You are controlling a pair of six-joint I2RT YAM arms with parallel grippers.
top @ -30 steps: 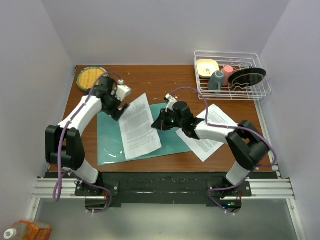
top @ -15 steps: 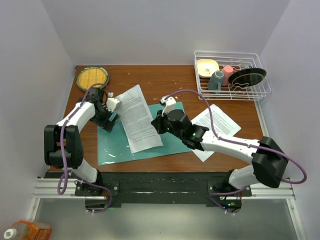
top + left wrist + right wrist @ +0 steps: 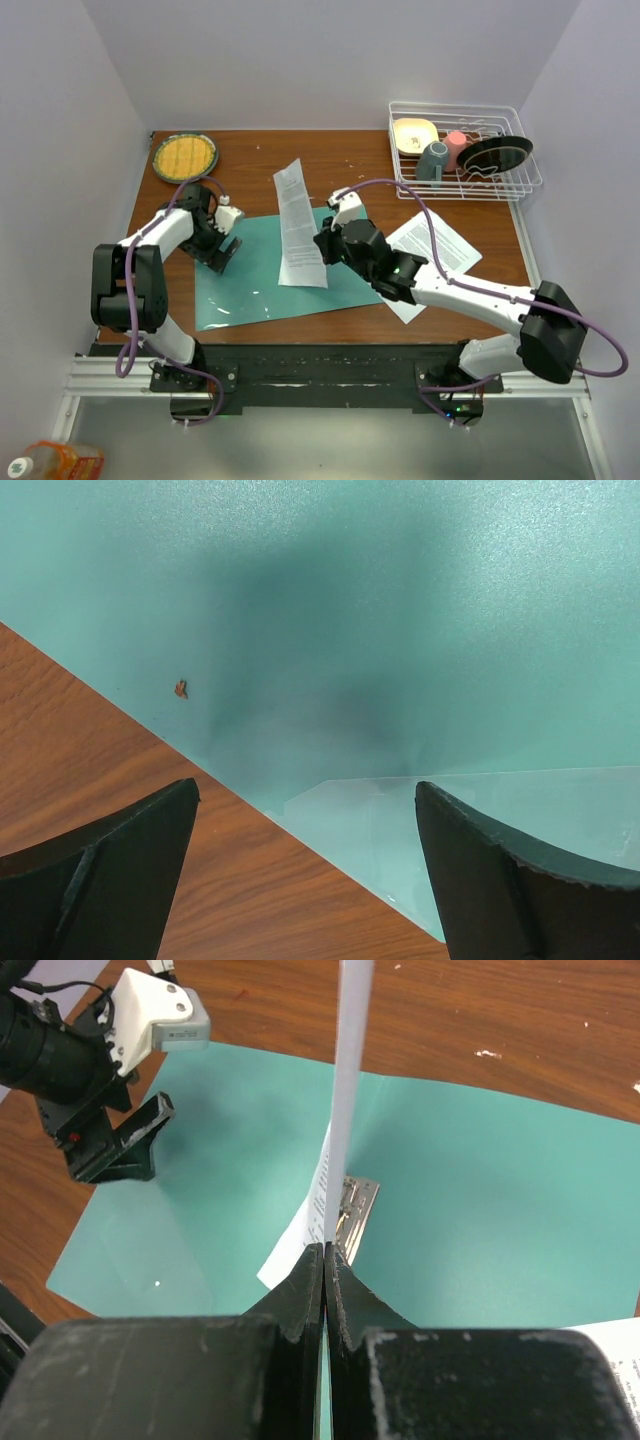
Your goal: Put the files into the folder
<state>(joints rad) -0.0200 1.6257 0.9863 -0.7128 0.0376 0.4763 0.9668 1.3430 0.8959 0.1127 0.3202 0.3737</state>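
Note:
The teal folder (image 3: 250, 285) lies open on the wooden table, with a metal clip (image 3: 355, 1210) inside it. My right gripper (image 3: 325, 246) is shut on one white printed sheet of the files (image 3: 298, 225) and holds it up on edge over the folder's middle. In the right wrist view that sheet (image 3: 350, 1060) rises straight from the closed jaws of the right gripper (image 3: 326, 1250). More files (image 3: 437, 248) lie flat to the right. My left gripper (image 3: 305, 800) stands open and empty over the folder's left edge, above the clear sleeve (image 3: 500, 810).
A white wire dish rack (image 3: 520, 185) with cups and plates stands at the back right. A round yellow woven plate (image 3: 184, 155) sits at the back left. Bare wood (image 3: 90, 770) shows left of the folder.
The right gripper has swung the sheet from lying flat to standing on edge over the folder. The left gripper has drawn back from the sheet to the folder's left edge.

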